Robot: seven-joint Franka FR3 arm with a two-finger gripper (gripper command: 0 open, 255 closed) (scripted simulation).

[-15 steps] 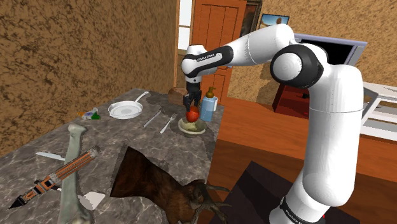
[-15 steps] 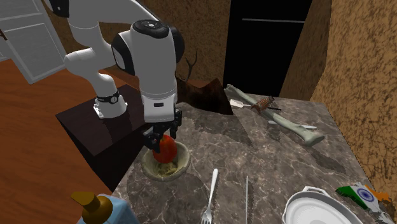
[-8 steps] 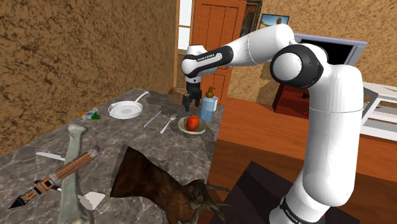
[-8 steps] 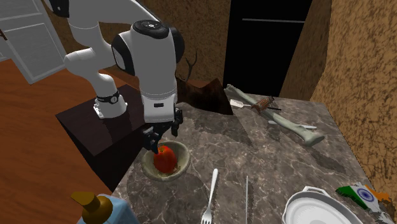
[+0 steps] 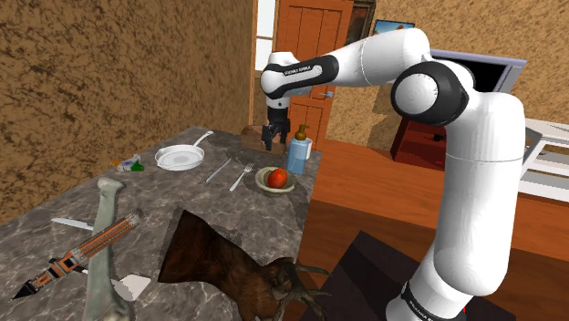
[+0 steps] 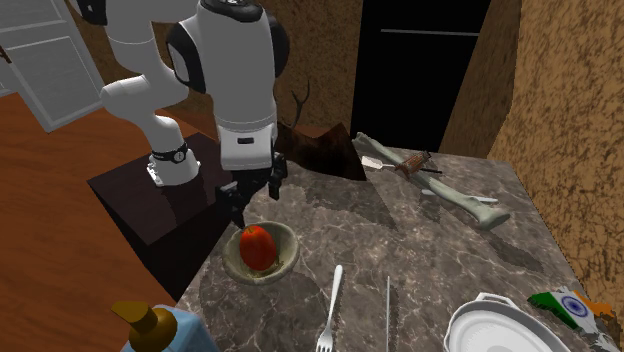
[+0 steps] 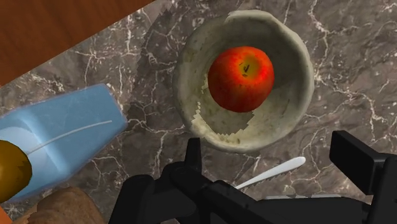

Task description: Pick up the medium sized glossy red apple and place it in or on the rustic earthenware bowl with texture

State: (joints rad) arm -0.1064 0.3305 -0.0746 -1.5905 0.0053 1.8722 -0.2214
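The end effector (image 6: pixel 255 205) is lifting away, wide and empty; bumping the bowl (image 6: pixel 290 255) at the worktop (image 6: pixel 420 250) edge could spill the apple (image 6: pixel 257 247).

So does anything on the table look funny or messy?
Nothing looks spilled or broken, and the red apple sits neatly inside the bowl. The funny bits are a long pale bone and a brown antlered animal head lying on the marble table. You would not expect those by a dinner setting.
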